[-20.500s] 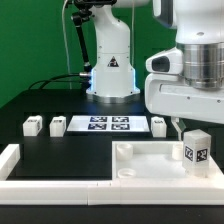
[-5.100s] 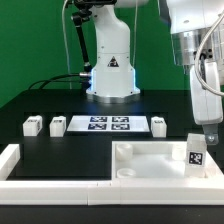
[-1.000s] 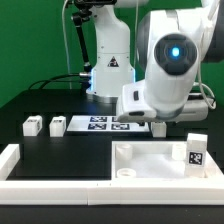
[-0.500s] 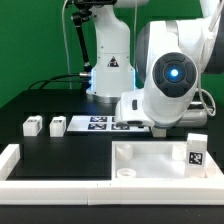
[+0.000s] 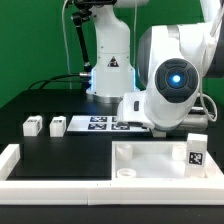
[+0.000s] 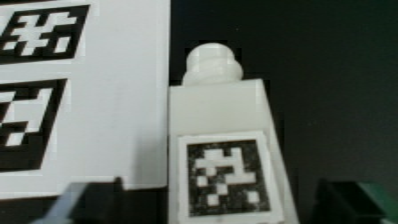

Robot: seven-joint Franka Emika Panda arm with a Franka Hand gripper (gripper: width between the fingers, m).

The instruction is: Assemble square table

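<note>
The white square table top [image 5: 150, 160] lies at the front right, with one tagged leg [image 5: 196, 152] standing upright in its right corner. Two more legs [image 5: 32, 126] [image 5: 58, 126] sit at the exterior view's left. In the wrist view a fourth leg [image 6: 219, 140] lies flat on the black table, tag up and screw tip pointing away. My gripper [image 6: 222, 207] is open, with a dark finger on each side of this leg's near end and a gap on both sides. In the exterior view my gripper [image 5: 158, 128] is low beside the marker board, and the hand hides this leg.
The marker board [image 5: 105, 124] lies flat mid-table; in the wrist view its edge [image 6: 80, 90] runs right alongside the leg. A long white rail [image 5: 20, 162] runs along the front left. The robot base [image 5: 110, 70] stands at the back.
Earlier I held a leg upright over the table top's right corner, and it now stands there free. Over the last second the arm has sunk lower at the marker board's right end.
</note>
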